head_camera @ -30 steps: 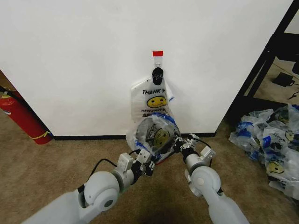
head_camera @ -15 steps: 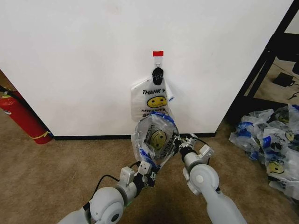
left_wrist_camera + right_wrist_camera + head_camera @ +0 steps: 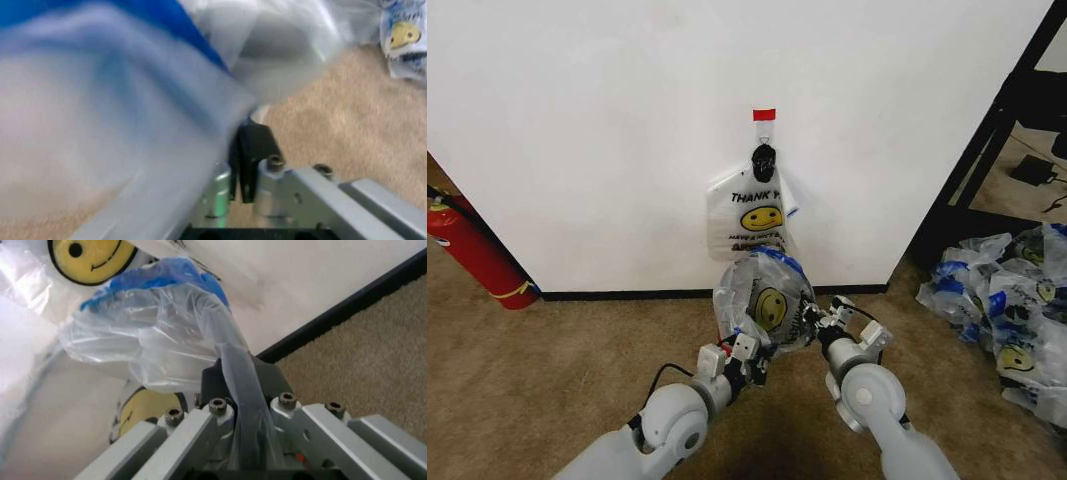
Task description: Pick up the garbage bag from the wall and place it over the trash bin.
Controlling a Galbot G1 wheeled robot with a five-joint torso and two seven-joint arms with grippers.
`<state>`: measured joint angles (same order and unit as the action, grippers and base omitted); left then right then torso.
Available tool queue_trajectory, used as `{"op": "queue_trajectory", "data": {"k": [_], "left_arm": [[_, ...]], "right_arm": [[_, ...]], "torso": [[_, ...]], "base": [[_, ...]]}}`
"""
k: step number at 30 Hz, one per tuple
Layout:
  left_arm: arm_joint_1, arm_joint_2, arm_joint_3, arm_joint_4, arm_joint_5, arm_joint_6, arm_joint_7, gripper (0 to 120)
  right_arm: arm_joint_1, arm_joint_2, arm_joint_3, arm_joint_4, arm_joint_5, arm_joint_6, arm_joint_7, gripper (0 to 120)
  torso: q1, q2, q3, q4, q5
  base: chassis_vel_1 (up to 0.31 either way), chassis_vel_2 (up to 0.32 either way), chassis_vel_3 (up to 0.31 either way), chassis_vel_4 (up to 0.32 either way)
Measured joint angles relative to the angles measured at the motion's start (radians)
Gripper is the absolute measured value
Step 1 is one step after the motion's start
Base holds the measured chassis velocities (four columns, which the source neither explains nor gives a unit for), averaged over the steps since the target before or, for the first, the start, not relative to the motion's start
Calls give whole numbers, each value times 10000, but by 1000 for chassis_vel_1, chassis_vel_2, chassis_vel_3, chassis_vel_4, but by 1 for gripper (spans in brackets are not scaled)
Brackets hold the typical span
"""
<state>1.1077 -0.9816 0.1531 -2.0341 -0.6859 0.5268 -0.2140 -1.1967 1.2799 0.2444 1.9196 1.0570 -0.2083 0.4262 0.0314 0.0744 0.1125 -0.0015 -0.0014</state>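
Note:
A garbage bag (image 3: 767, 300) with a yellow smiley and blue trim hangs stretched between my two grippers, low in front of the wall (image 3: 577, 150). My left gripper (image 3: 752, 352) is starting to open at its near-left edge. My right gripper (image 3: 812, 322) is shut on its right edge. The left wrist view has the blurred bag (image 3: 133, 100) running up from the slightly open black gripper (image 3: 251, 131). A strip of the bag (image 3: 160, 335) is pinched in the right gripper (image 3: 239, 377). A second identical bag (image 3: 757, 215) hangs from the red-taped hook (image 3: 765, 115). The trash bin is hidden.
A red fire extinguisher (image 3: 472, 255) leans at the left by the black baseboard (image 3: 627, 294). A pile of similar bags (image 3: 1007, 310) lies on the carpet at the right, beside a black shelf frame (image 3: 987, 150).
The left arm moved down. The held bag rounded out and turned so that its smiley faces me. The right gripper barely moved.

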Motion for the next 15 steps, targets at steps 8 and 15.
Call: {"op": "queue_trajectory", "data": {"k": [8, 15], "left_arm": [[1233, 1009, -563, -1319, 750, 241, 203, 34], [1808, 2347, -1650, -3086, 696, 279, 539, 65]], "right_arm": [[391, 5, -33, -308, -110, 100, 5, 1], [333, -21, -146, -530, -364, 164, -194, 1]], "torso": [[0, 0, -1, 1, 2], [0, 0, -1, 0, 1]], "base": [[0, 0, 0, 0], [0, 0, 0, 0]]}}
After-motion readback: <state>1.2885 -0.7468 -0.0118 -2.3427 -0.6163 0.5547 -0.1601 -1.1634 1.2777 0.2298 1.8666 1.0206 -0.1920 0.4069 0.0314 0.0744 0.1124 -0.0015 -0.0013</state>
